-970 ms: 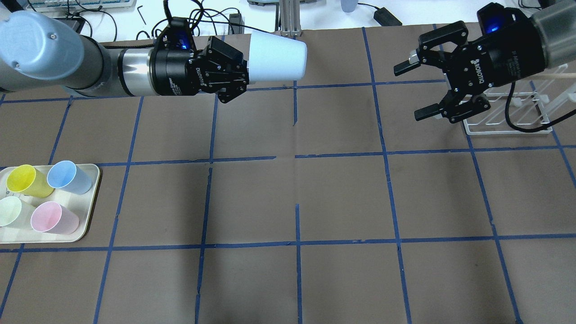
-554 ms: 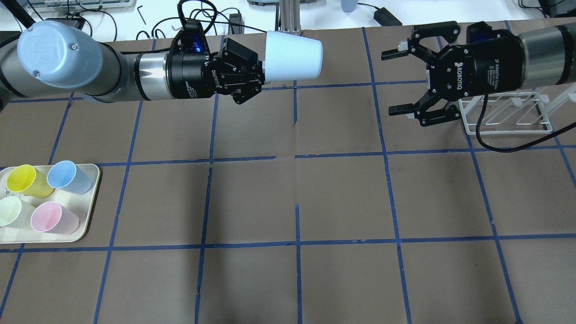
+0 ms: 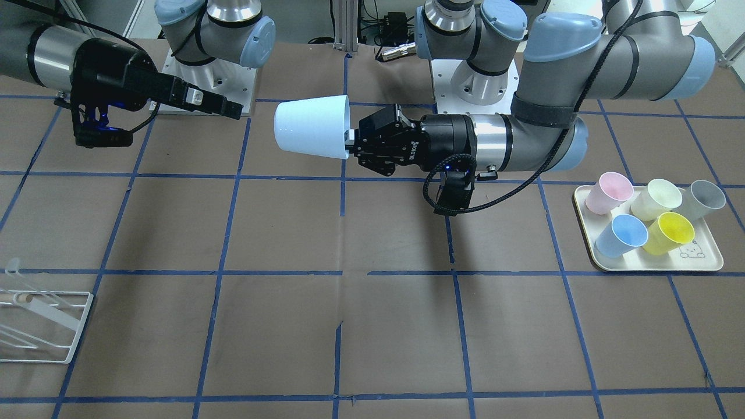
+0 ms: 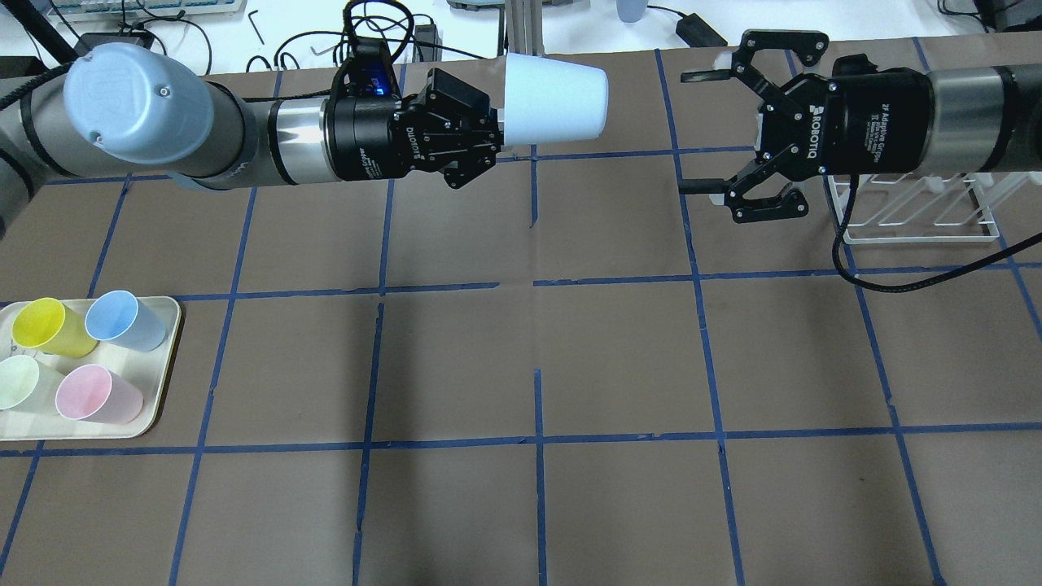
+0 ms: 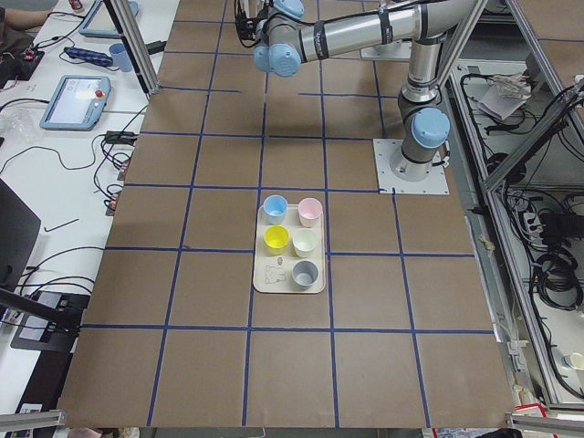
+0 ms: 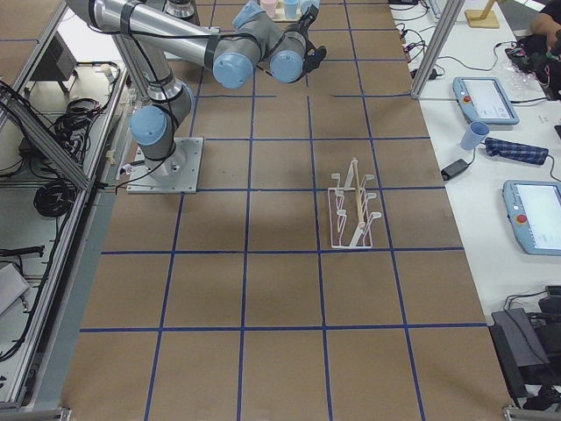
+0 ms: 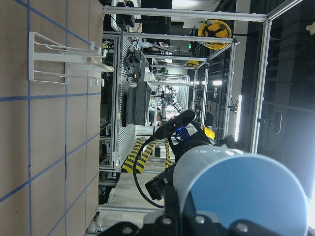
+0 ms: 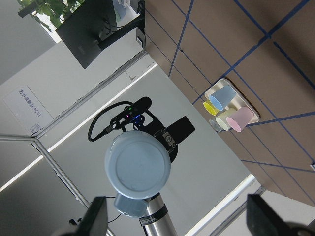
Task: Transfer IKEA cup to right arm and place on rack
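Observation:
My left gripper [image 4: 495, 137] is shut on the rim of the IKEA cup [image 4: 555, 99], a very pale blue tumbler held on its side above the table's far middle, base towards the right. The cup also shows in the front view [image 3: 313, 128], in the left wrist view [image 7: 241, 196] and in the right wrist view [image 8: 138, 164]. My right gripper [image 4: 690, 132] is open and empty, level with the cup, a short gap from its base. The white wire rack [image 4: 920, 213] stands at the far right, partly behind the right arm; it also shows in the front view [image 3: 41, 329].
A cream tray [image 4: 159, 407] at the near left holds several upright cups: yellow [image 4: 45, 325], sky-blue [image 4: 122, 319], pink [image 4: 94, 392], pale green and, in the front view, grey [image 3: 705, 198]. A black cable [image 4: 895, 277] hangs from the right wrist over the table.
My left gripper has carried the cup to the right. My right gripper has moved left and up, turned level with the cup, and stayed open. The gap between them has narrowed.

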Controlling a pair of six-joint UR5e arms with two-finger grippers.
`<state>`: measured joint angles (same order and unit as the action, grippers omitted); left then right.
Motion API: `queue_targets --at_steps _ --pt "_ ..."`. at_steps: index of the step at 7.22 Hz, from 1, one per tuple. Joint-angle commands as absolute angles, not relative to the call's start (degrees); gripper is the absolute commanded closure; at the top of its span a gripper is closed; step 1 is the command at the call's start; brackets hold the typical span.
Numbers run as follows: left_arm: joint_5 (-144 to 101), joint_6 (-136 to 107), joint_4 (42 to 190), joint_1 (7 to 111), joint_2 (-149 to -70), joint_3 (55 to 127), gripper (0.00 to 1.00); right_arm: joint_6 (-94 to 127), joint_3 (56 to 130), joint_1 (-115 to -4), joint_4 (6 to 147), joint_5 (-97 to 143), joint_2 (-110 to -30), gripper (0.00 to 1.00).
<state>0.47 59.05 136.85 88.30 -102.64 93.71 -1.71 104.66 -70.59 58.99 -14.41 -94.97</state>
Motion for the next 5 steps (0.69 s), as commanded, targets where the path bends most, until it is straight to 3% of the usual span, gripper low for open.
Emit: queue_targets --at_steps 1,5 --pt "-1.14 59.06 136.85 89.56 -102.74 93.69 1.00 8.05 104.33 -72.67 59.68 -13.19 -94.92 0.00" --pt "-2.64 59.15 136.85 90.53 -102.92 93.69 1.00 9.57 102.14 -76.73 60.64 -9.05 -94.31 0.00"
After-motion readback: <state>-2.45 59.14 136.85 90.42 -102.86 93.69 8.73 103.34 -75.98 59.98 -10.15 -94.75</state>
